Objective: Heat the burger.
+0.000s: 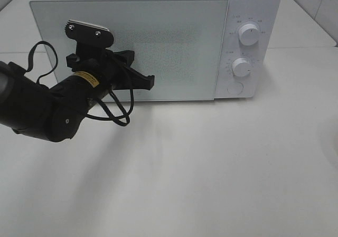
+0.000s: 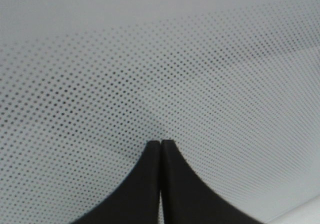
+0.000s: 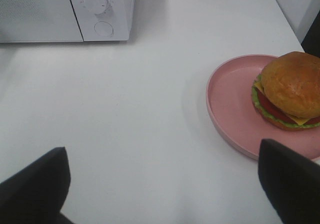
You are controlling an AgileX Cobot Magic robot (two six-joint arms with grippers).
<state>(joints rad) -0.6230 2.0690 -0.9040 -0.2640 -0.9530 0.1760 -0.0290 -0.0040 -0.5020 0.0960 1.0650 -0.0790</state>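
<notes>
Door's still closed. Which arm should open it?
Probably left. The left gripper, shut, is already at the microwave door. The right gripper is open over the table, near the plate with the burger.

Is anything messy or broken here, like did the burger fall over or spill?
Nothing stands out. The burger sits upright and whole on its pink plate, with nothing spilled on the white table. The microwave looks undamaged, its door shut. The left gripper, closed, points at that door.

White table (image 1: 211, 168) carries microwave (image 1: 158, 41) and pink plate (image 3: 230, 104)
</notes>
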